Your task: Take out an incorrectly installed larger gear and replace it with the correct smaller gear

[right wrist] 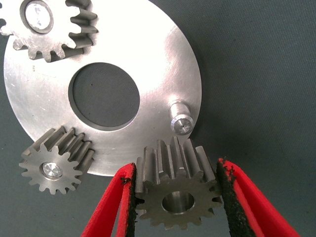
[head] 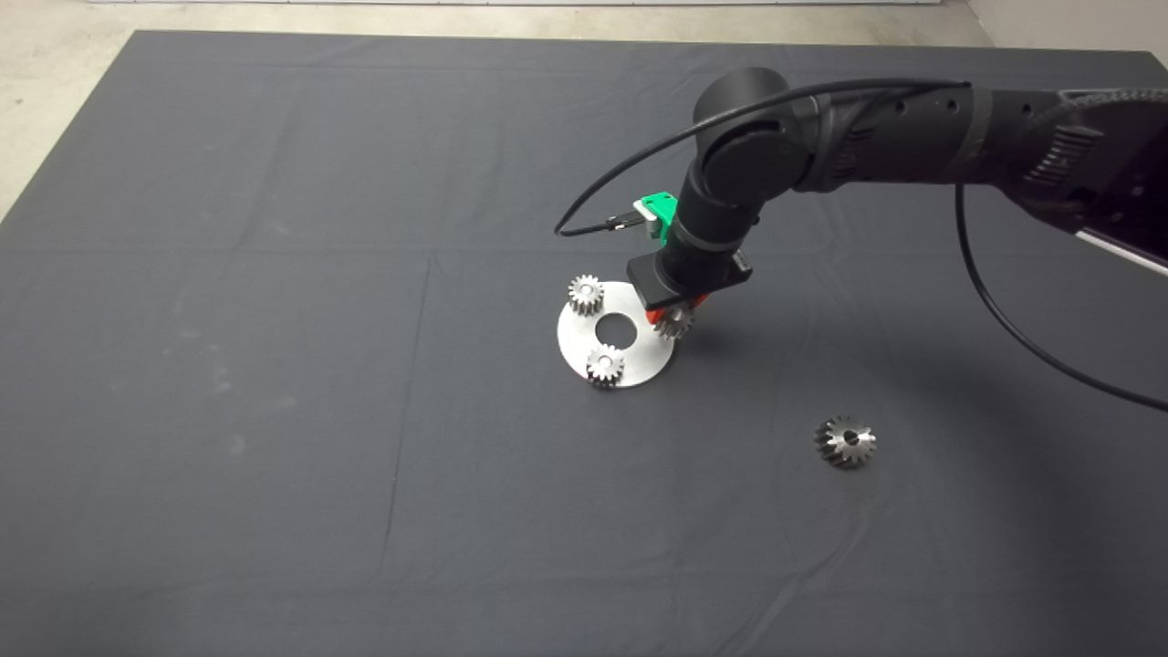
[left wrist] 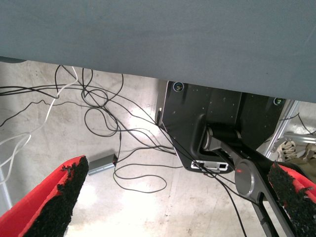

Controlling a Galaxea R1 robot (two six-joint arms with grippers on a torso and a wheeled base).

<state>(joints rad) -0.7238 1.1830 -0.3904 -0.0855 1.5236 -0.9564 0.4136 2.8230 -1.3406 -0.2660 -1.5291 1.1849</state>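
Dull grey steel, the smaller gear (right wrist: pixel 177 196) has short straight teeth and a round bore; the right gripper (right wrist: pixel 177 197) pinches it by its flanks, hovering just off the bare peg (right wrist: pixel 179 118) on the round plate (right wrist: pixel 163 59), probably to line bore over peg. Well apart on the mat (head: pixel 274 274) lies the larger gear (head: pixel 846 442). Off the table, the left gripper (left wrist: pixel 173 197) hangs spread wide and empty.

A black jointed arm (head: pixel 821 137) trails a thin black cable (head: pixel 1004 319) above a green wrist block (head: pixel 659 212).
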